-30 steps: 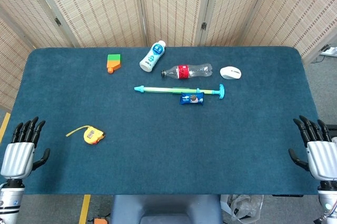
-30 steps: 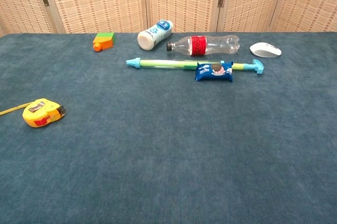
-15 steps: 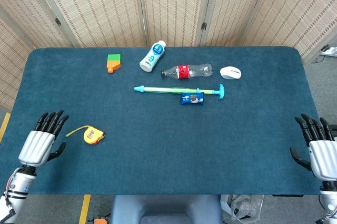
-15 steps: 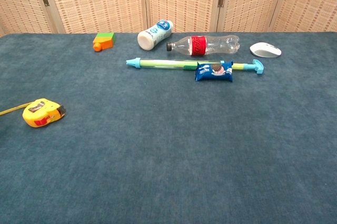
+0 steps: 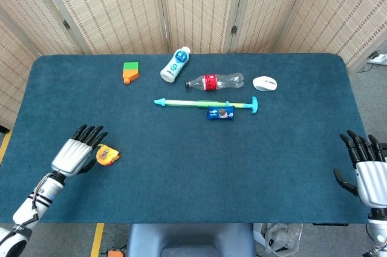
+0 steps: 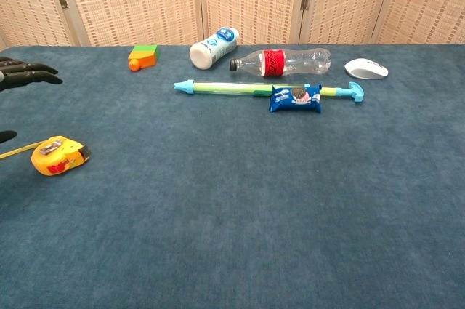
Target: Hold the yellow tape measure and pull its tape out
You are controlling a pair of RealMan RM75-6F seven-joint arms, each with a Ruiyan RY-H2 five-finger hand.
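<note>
Head view shows the yellow tape measure (image 5: 108, 155) lying near the counter's (image 5: 193, 172) front-left corner, untouched. The left hand (image 5: 77, 153) hovers just beside it on the outer side, fingers (image 5: 92, 133) spread and empty. The right hand (image 5: 367, 172), also open, sits at the far front-right edge. Left is clearly nearer.

left hand (image 6: 18, 76) mostly cut off at chest view's edge; right hand (image 5: 367, 171) out of that view

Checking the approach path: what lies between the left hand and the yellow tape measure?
Only bare blue cloth; head view shows left hand just beside the tape measure.
</note>
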